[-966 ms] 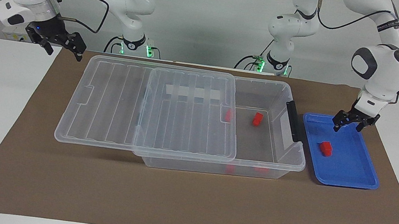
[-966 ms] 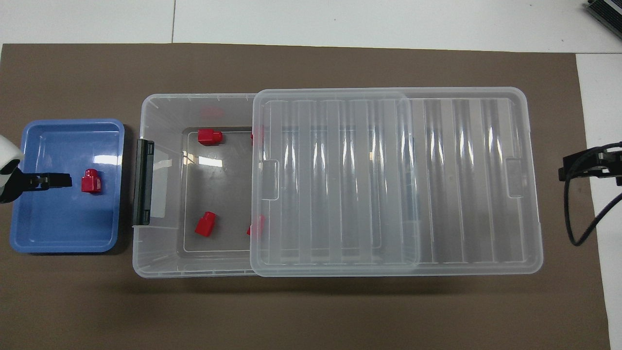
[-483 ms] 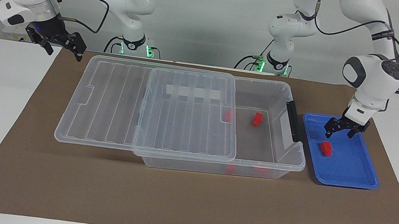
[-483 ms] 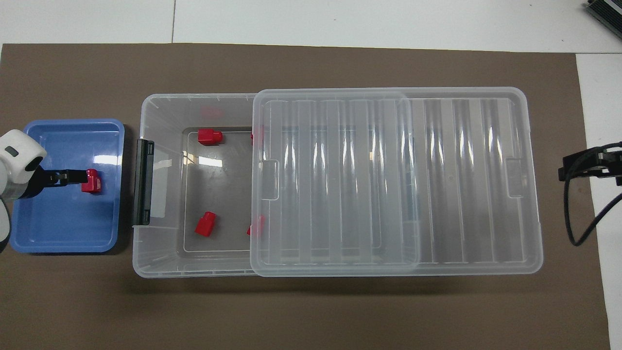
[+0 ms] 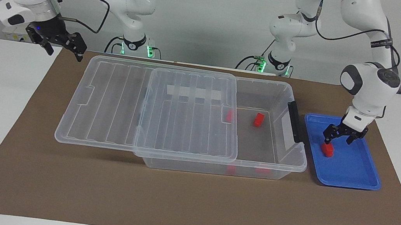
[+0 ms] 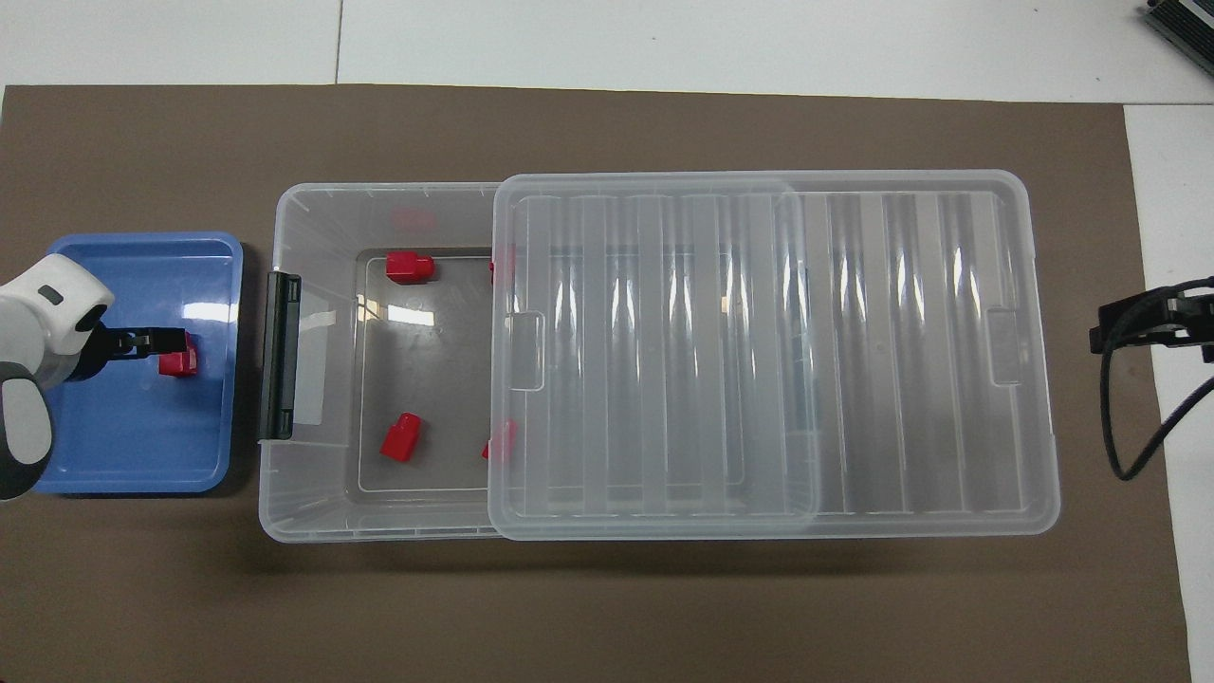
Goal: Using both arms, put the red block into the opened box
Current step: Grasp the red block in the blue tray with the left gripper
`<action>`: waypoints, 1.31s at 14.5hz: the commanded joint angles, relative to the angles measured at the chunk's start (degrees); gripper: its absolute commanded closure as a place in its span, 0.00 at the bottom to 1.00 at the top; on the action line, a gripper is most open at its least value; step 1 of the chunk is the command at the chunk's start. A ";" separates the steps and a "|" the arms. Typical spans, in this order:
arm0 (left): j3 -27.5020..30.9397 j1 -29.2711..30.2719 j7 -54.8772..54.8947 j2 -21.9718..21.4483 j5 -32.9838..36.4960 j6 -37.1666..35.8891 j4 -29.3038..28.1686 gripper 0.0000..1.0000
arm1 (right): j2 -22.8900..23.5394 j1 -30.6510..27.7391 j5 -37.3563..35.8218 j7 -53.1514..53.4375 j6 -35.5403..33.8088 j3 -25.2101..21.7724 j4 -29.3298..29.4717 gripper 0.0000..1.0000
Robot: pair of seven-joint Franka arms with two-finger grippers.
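Note:
A small red block point(image 5: 328, 149) point(image 6: 178, 361) lies in the blue tray point(image 5: 347, 181) point(image 6: 142, 243) at the left arm's end of the table. My left gripper point(image 5: 337, 140) point(image 6: 157, 341) hangs open, low over that block, its fingers apart; whether they touch it I cannot tell. The clear box point(image 5: 285, 90) point(image 6: 313, 204) stands mid-table, its ribbed lid point(image 5: 115, 104) point(image 6: 854, 351) slid toward the right arm's end, leaving the handle end uncovered. Several red blocks point(image 5: 258, 119) point(image 6: 410, 267) lie inside. My right gripper point(image 5: 64, 51) point(image 6: 1138, 321) waits open, raised beside the lid's end.
The box's black handle point(image 5: 295, 122) point(image 6: 280, 356) faces the blue tray with a narrow gap between them. Everything stands on a brown mat point(image 5: 172, 202) point(image 6: 607, 607) laid over the white table. A black cable point(image 6: 1129, 427) loops above the right gripper.
My left gripper has come down and moved across the tray until it is over the red block. The right arm, box, lid and blocks have not moved.

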 commanded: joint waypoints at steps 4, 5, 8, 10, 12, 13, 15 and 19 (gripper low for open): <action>0.49 0.02 -0.03 2.21 0.39 3.20 -0.64 0.00 | 0.40 -0.14 1.10 2.07 0.48 0.35 0.62 0.00; 0.49 0.11 -0.03 3.00 0.39 3.81 -0.64 0.00 | 0.40 -0.14 1.10 2.07 0.39 0.35 0.62 0.00; 0.49 0.11 0.05 3.36 0.39 4.17 -0.64 0.00 | 0.40 -0.14 1.10 1.98 0.39 0.35 0.54 0.00; 0.49 -0.15 0.23 3.36 0.39 4.17 -0.64 0.00 | 0.40 -0.14 1.01 1.81 0.39 0.35 0.54 0.00; 0.49 -0.15 0.23 3.36 0.39 4.17 -0.73 0.00 | 0.40 1.17 0.93 1.89 0.39 -0.17 0.54 0.00; 0.49 -0.15 0.23 3.36 0.39 4.17 -0.73 0.00 | 0.40 1.27 0.93 1.98 0.48 -0.18 0.54 0.00; 0.49 -0.24 0.23 3.36 0.39 4.17 -0.73 0.00 | 0.40 1.44 0.93 2.07 0.48 -0.18 0.54 0.00; 0.49 -0.06 0.23 3.27 0.39 4.25 -1.08 0.00 | 0.40 1.44 0.93 2.07 0.48 -0.18 0.45 0.00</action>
